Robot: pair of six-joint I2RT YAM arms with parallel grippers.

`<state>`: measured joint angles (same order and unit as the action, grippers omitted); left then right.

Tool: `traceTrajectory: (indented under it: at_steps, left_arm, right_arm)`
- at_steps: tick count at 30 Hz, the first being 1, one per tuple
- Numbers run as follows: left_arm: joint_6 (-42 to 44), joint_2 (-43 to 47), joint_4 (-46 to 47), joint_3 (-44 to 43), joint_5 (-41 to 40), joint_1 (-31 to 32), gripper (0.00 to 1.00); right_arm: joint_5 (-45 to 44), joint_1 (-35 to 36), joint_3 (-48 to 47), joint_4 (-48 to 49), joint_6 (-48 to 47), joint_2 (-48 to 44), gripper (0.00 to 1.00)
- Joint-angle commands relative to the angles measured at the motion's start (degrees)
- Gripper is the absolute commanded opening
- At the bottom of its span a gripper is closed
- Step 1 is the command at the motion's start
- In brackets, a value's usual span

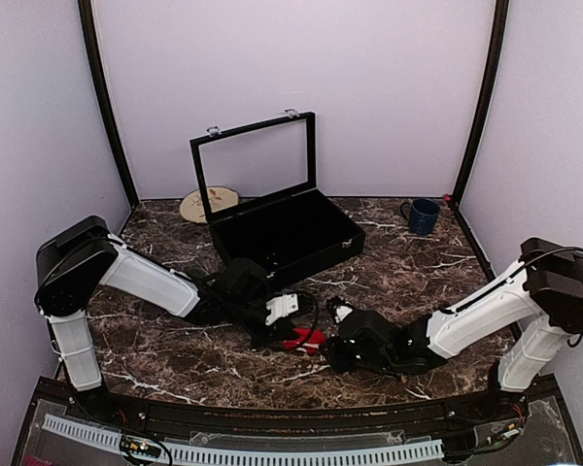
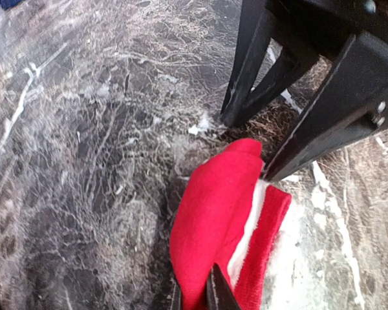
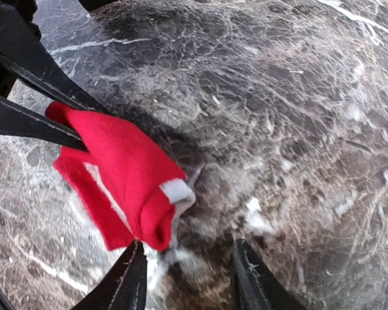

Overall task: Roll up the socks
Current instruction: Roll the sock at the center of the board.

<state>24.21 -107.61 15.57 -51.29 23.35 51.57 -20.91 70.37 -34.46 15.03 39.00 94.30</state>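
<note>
The red socks [image 1: 304, 338] lie as a folded bundle on the marble table between my two grippers. In the left wrist view the socks [image 2: 216, 213] show a white band between red layers. My left gripper [image 2: 197, 289] is shut on their near end. My left gripper [image 1: 291, 332] reaches them from the left in the top view. In the right wrist view the socks [image 3: 119, 171] have a white cuff end facing my right gripper [image 3: 187, 278]. It is open, with its left finger [image 3: 126, 284] just below the socks and not gripping them. The right gripper [image 1: 332, 342] sits to their right.
A black case [image 1: 311, 254] with its glass lid raised stands behind the grippers. A blue mug [image 1: 423, 216] is at the back right. A round wooden disc [image 1: 202, 207] lies at the back left. The table [image 1: 418, 262] is dark marble.
</note>
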Motion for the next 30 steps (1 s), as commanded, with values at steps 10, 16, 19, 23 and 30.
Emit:
traceTrajectory:
  at_steps: [10, 16, 19, 23, 30]
  left_arm:
    - [8.2, 3.7, 7.9, 9.2, -21.1, 6.1, 0.12]
    - [12.0, 3.3, 14.6, 12.8, -29.8, 10.3, 0.13]
    - [13.5, 2.7, 19.0, 15.0, -33.5, 12.1, 0.13]
    - [14.8, 1.7, 21.8, 16.1, -37.1, 13.8, 0.12]
    - [16.6, -0.2, 24.7, 16.8, -42.1, 15.9, 0.1]
  right_arm:
    - [3.8, -1.9, 2.9, -9.1, 13.7, -14.6, 0.5]
    - [12.8, -7.7, 1.2, -9.4, 18.5, -13.0, 0.5]
    - [17.3, -10.1, 0.4, -7.3, 19.8, -11.6, 0.5]
    - [22.1, -11.9, -1.1, -4.9, 21.1, -9.3, 0.52]
    - [28.1, -12.4, -4.8, -2.9, 21.7, -4.0, 0.53]
